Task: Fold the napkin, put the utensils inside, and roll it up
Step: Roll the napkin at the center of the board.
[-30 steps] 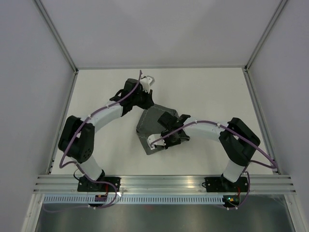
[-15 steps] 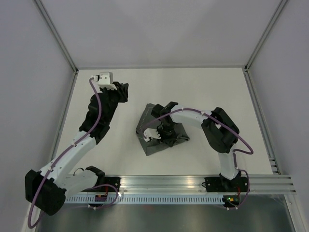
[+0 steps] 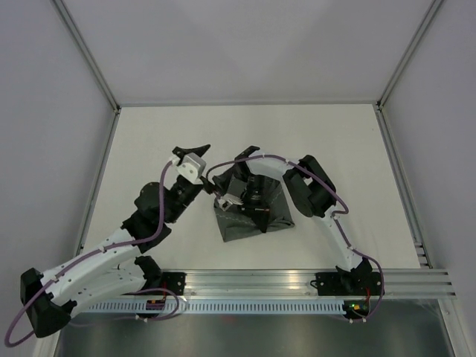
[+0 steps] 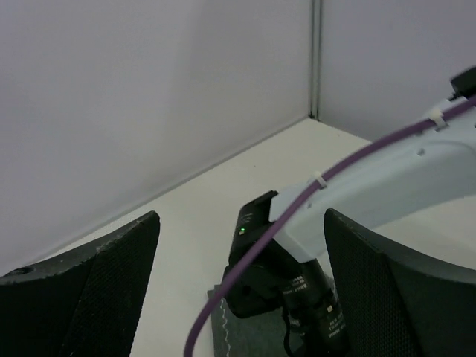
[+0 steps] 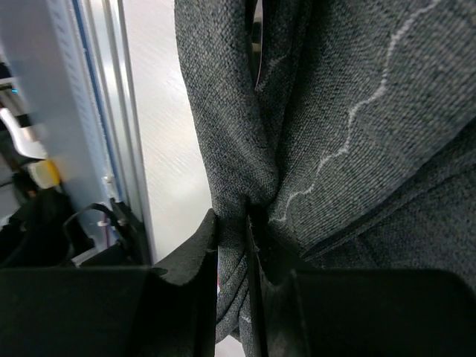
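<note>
The right gripper pinches the napkin at its near edge, and the left gripper, spread wide, hangs just left, away from the table edges.

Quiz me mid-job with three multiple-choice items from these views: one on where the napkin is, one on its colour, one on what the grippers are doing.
1. Where does the napkin lie?
A. in the far left corner
B. on the near rail
C. at the centre of the table, between the arms

2. What colour is the napkin?
A. white
B. dark grey
C. pink

3. What are the left gripper and right gripper doing?
A. left open and empty, right pinching the napkin
B. both open
C. left pinching the napkin, right open

Answers:
1 C: the top view shows it bunched mid-table.
2 B: the right wrist view shows a dark grey weave with a lighter stitched line.
3 A: the left fingers stand wide apart with nothing between them, and the right fingers close on a fold of cloth.
</note>
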